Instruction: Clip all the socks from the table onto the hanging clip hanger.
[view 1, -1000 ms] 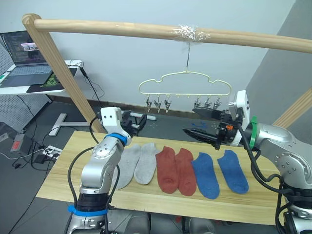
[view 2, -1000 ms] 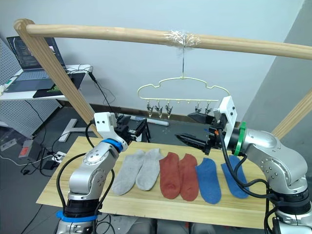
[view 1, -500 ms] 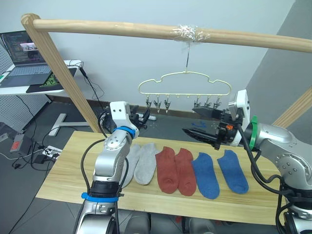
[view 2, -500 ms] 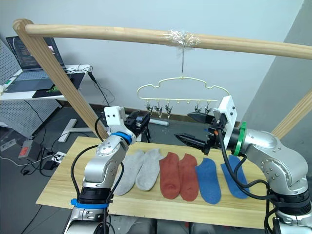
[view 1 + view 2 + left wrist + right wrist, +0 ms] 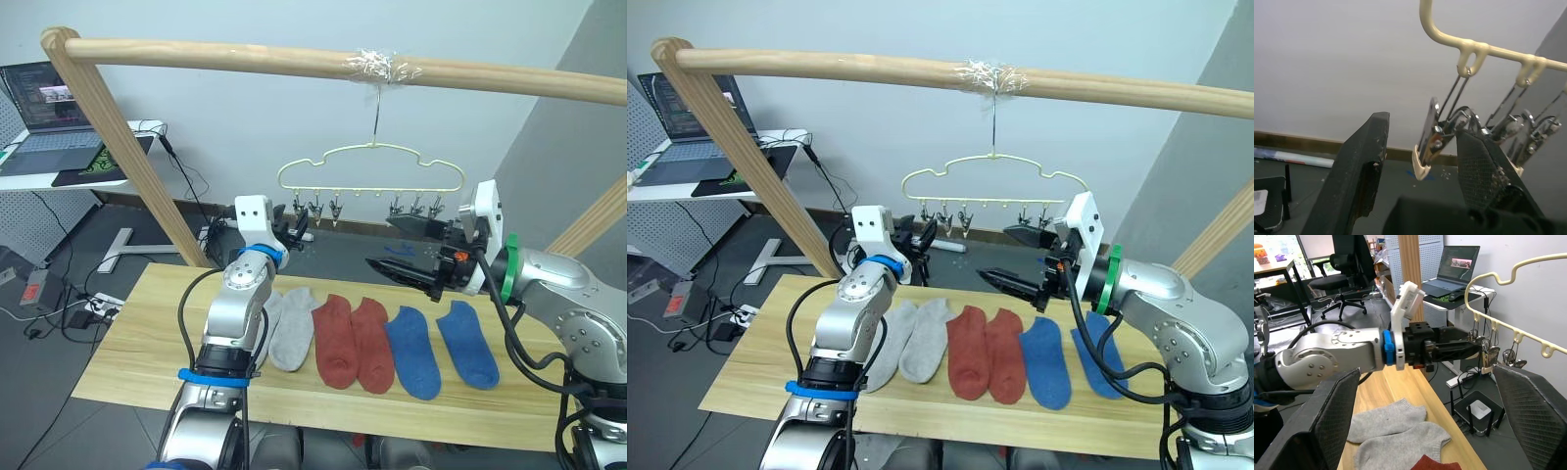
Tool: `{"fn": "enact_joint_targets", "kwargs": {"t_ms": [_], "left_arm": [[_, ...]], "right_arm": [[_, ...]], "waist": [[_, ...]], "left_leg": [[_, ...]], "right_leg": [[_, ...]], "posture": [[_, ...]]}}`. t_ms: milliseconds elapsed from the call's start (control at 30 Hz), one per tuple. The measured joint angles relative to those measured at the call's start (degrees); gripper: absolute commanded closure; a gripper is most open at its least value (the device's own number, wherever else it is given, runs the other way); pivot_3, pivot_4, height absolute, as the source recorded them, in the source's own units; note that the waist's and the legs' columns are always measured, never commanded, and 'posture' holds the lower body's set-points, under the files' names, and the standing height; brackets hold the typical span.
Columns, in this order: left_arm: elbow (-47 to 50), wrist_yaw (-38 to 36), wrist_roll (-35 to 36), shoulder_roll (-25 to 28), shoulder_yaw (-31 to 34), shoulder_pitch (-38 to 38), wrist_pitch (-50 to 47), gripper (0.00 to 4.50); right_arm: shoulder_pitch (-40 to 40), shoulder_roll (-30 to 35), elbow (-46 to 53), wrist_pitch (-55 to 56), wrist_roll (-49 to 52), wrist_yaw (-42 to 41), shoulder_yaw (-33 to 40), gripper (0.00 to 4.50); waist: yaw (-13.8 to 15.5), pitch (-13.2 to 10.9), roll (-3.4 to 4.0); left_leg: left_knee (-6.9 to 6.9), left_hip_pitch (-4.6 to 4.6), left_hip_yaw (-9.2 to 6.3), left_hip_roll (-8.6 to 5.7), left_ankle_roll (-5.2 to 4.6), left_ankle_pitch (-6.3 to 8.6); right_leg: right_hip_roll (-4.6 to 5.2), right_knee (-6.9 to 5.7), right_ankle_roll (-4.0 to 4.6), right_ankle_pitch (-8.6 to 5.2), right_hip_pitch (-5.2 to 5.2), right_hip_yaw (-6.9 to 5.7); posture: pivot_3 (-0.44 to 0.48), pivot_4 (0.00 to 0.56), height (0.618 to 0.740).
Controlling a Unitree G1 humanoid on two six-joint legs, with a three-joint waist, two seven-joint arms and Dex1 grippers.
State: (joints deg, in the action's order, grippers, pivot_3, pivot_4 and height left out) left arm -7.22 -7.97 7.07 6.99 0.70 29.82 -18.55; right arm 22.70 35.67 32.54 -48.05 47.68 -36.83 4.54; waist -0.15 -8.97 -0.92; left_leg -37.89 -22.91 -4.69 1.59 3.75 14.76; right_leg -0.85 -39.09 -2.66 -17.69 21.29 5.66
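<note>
Six socks [image 5: 364, 339] lie on the table [image 5: 137, 333] at lower centre; we find both grippers, left gripper [image 5: 298, 226] and right gripper [image 5: 387, 245], spread and empty below the clip hanger [image 5: 372, 166].

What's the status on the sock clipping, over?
Left gripper part open, just short of the end clip of the clip hanger. Right gripper open, empty. All six socks on the table. Nothing blocking.

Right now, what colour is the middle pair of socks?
Rust red, clearest in the left eye view.
</note>
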Motion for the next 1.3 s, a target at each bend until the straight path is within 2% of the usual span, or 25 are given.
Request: {"fn": "enact_joint_targets", "kwargs": {"t_ms": [767, 1300], "left_arm": [[-8.24, 2.56, -0.82, -2.49, 1.32, 6.95, 2.46, 2.05], [-10.09, 7.49, -3.82, -5.15, 1.14, 6.99, 2.87, 2.05]], "right_arm": [[-2.39, 0.23, 1.14, -0.07, 0.84, 2.51, 0.09, 0.0], [-3.12, 0.24, 1.53, -0.08, 1.32, 3.3, 0.12, 0.0]], "waist": [[-0.33, -0.01, -0.01], [-1.5, -0.01, -0.02]], "left_leg": [[0.0, -0.02, 0.01, -0.01, 0.0, 0.0], [0.01, -0.04, 0.0, -0.02, 0.0, 0.0]], "right_leg": [[-0.01, 0.02, -0.01, 0.0, 0.01, 0.0], [0.0, 0.02, -0.02, 0.01, 0.02, 0.01]], "posture": [[-0.025, 0.121, 0.74], [-0.019, 0.121, 0.74]]}}
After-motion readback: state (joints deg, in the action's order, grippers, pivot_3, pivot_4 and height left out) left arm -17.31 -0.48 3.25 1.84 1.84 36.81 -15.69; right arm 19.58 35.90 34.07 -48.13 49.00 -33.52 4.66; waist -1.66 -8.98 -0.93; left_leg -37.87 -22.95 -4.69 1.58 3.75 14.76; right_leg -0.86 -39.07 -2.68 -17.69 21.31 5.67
